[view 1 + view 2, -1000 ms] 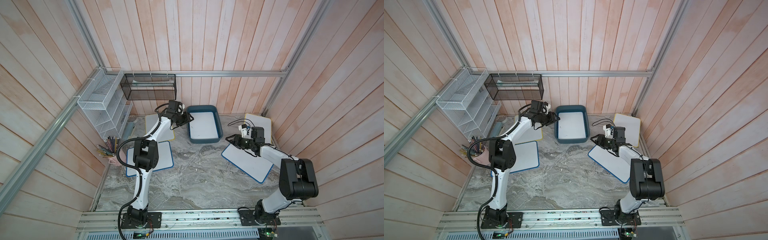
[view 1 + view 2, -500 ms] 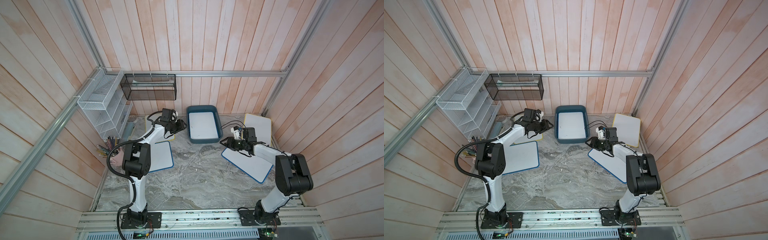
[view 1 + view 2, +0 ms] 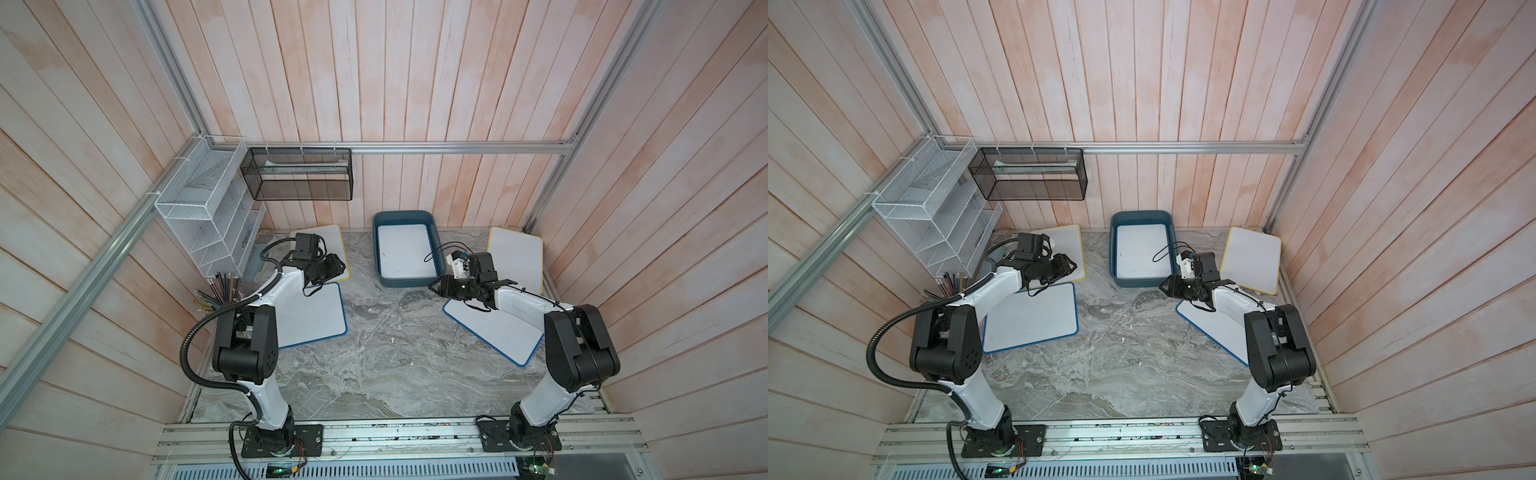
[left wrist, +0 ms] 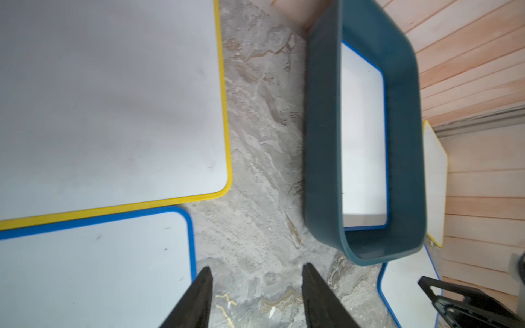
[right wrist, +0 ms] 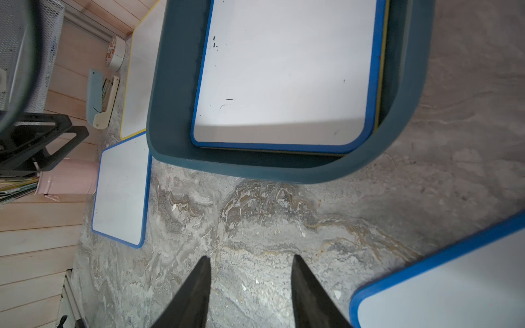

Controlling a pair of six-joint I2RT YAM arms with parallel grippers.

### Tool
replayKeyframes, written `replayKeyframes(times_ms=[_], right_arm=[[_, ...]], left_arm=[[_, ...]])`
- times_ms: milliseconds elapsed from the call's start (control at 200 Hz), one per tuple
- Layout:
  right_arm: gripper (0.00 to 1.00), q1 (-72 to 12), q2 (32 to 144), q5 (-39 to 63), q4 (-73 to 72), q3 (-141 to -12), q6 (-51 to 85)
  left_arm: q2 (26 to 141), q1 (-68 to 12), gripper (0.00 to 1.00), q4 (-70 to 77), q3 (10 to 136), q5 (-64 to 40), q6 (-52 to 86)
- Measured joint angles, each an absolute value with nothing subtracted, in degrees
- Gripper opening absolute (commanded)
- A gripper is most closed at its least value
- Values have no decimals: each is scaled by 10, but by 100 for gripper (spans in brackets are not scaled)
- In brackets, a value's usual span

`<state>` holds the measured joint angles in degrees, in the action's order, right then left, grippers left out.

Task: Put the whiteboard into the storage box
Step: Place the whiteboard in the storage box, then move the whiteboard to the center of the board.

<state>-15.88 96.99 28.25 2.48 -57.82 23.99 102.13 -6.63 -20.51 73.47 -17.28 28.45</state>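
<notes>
Inside the storage box (image 3: 405,282) a blue-edged whiteboard (image 3: 404,251) lies flat. Just off the box's near wall, the right gripper (image 5: 250,257) hangs part-open and empty over the table (image 3: 386,353). Left of the box, the left gripper (image 4: 256,267) is likewise parted, holding nothing.

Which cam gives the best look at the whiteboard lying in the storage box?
Right wrist: the whiteboard is close up, its blue edge and pen marks sharp inside the storage box. Both top views show its white face from above, but small. Left wrist sees it at a slant and blurred, partly hidden by the near wall.
</notes>
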Motion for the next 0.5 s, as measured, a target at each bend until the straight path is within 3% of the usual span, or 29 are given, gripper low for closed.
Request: replayKeyframes(times_ms=[500], right_arm=[[47, -288, 992, 275, -4, -614, 220]], left_arm=[[1068, 66, 53, -276, 752, -83, 244]])
